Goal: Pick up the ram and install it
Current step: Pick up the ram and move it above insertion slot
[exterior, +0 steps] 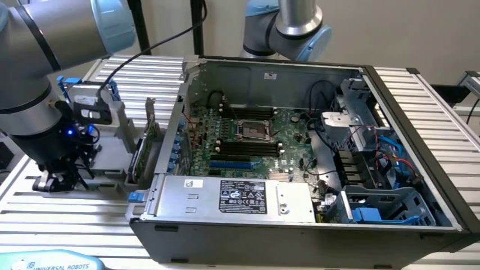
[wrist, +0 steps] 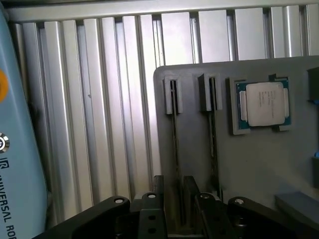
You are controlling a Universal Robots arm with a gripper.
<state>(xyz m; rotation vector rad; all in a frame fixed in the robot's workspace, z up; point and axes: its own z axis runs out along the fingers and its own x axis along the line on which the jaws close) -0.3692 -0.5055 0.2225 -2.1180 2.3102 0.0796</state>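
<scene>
Ram: thin, dark, edge-on in gray holder

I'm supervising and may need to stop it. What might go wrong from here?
1. The ram stands edge-on in a narrow slot of the gray tray, with the open gripper straddling it; an off-centre close might tilt or jam it.
2. The second slot is close beside; a finger could catch it.
3. The memory slots sit among crowded motherboard parts, so seating may go askew.
</scene>
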